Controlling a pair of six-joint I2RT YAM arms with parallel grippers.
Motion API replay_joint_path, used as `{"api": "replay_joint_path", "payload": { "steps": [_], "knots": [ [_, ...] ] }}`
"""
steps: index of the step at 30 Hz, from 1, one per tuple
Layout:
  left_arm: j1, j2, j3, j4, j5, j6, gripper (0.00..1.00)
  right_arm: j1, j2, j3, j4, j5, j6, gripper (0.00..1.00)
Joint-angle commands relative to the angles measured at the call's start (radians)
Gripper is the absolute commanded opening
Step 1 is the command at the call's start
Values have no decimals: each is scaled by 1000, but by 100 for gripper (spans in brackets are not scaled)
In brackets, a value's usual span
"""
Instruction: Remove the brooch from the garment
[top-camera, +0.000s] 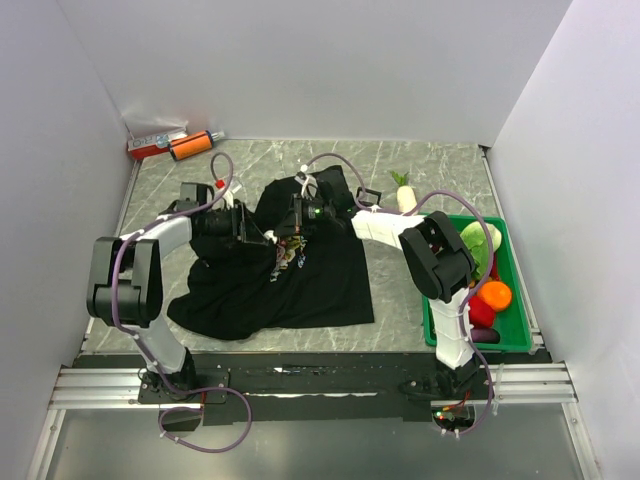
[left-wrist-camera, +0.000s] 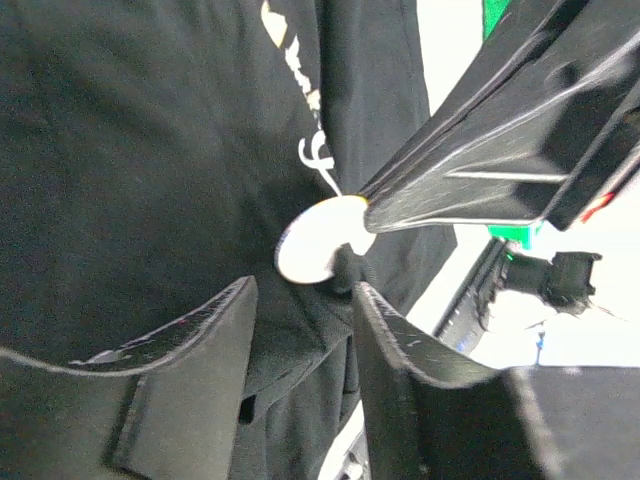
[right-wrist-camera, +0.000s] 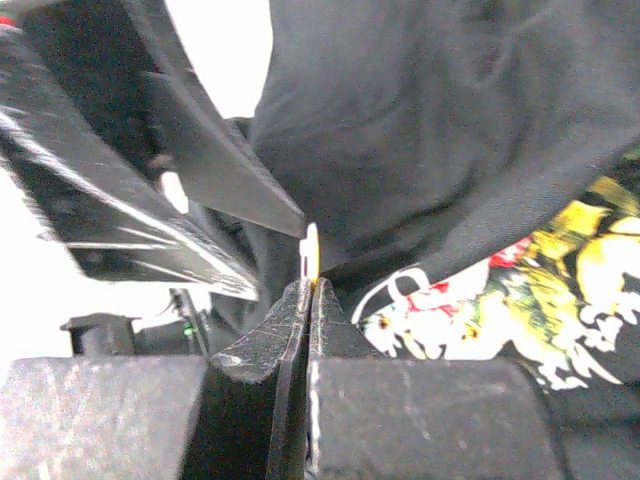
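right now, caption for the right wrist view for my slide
Right gripper shut on the edge-on brooch against the black T-shirt, its print alongside.

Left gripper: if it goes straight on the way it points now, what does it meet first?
Most likely the brooch, the pale disc just ahead of the open left gripper and pinched by the right gripper. The black garment lies close behind; depth is unclear, so cloth might touch first.

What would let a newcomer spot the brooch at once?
Start at the big black shirt. Beside its rose print, the shut right tool pinches the brooch. It is a small, pale, solid disc, unlike the flat printed swirls nearby.
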Motion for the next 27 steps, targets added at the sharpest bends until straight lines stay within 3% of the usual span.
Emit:
{"api": "replay_joint_path", "payload": {
  "steps": [1,7,12,18,25,27],
  "knots": [
    [1,19,-48,90,124,-32,51,-12,6,-12,147,-82,49,0],
    [10,22,-79,190,116,-46,47,-20,5,-23,156,-99,57,0],
    [42,51,-131,359,247,-161,39,-25,5,-41,154,-110,60,0],
    [42,74,-143,385,258,-165,36,-26,23,-40,154,-119,61,0],
    [44,114,-152,452,258,-229,39,-25,37,-26,142,-131,52,0],
    [47,122,-159,512,274,-260,32,-26,35,-29,139,-133,52,0]
  ]
}}
